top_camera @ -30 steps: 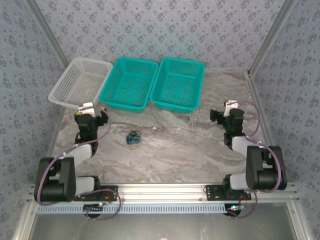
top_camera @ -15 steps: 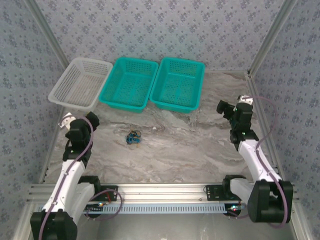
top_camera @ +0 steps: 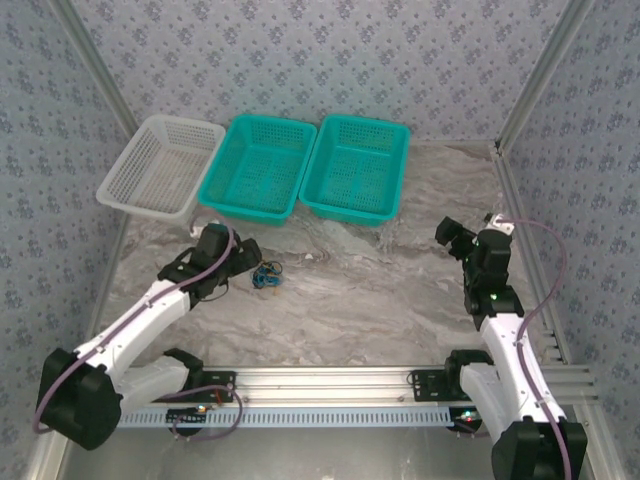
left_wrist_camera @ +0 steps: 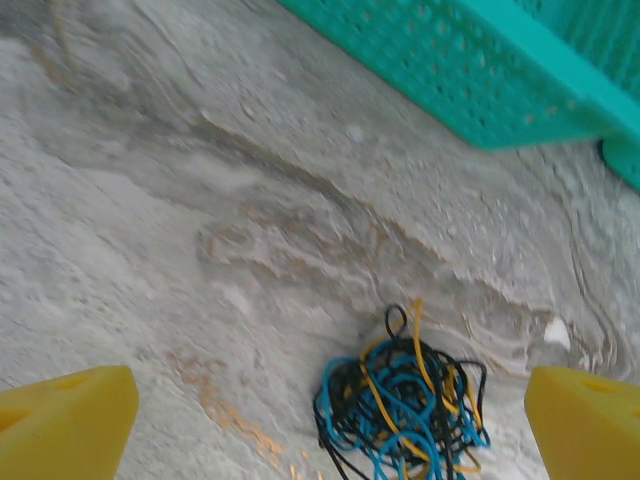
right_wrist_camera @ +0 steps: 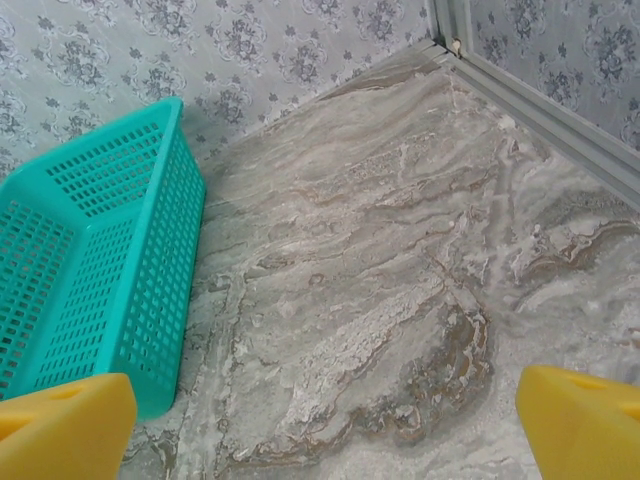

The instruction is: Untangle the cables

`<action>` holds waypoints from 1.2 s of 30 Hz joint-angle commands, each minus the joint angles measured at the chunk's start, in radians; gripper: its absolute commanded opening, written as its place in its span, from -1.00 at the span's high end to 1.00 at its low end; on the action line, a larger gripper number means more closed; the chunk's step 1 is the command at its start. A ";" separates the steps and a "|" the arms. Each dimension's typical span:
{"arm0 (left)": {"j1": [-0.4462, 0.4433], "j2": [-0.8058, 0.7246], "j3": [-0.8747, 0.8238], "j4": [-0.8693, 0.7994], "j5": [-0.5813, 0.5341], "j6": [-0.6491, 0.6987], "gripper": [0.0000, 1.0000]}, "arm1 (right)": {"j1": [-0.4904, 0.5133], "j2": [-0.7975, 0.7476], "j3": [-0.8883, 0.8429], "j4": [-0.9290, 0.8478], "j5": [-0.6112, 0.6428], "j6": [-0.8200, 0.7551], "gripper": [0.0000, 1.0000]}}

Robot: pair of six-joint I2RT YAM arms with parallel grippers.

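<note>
Marbled grey table point(top_camera: 380, 290), inspected left to right. The left gripper point(top_camera: 238, 262) hovers just beside the cables point(top_camera: 266, 275), its jaws spread wide and holding nothing. The wrist view shows the cables point(left_wrist_camera: 400, 410) lying on the table as one tight clump of black, blue and yellow strands, near the teal basket point(left_wrist_camera: 480, 75), with no strand drawn free. The right gripper point(top_camera: 448, 237) is well apart at the right, also released and empty. Assessment: untangling has not started, and all separation remains to be done.

Grey marbled bench point(top_camera: 400, 290), blue-grey floral walls point(top_camera: 330, 60) boxing it on three sides, aluminium rail point(top_camera: 330, 378) along the near edge.
</note>
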 commanded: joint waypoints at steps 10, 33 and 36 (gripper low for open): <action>-0.152 0.199 0.140 -0.168 0.045 0.013 -0.97 | -0.011 -0.003 -0.044 -0.007 0.014 0.055 -1.00; -0.189 0.455 0.228 -0.094 0.132 0.057 0.31 | -0.030 0.070 0.043 -0.123 -0.132 -0.034 -1.00; -0.192 0.481 0.233 -0.070 0.163 0.058 0.56 | -0.029 0.076 0.052 -0.134 -0.180 -0.037 -1.00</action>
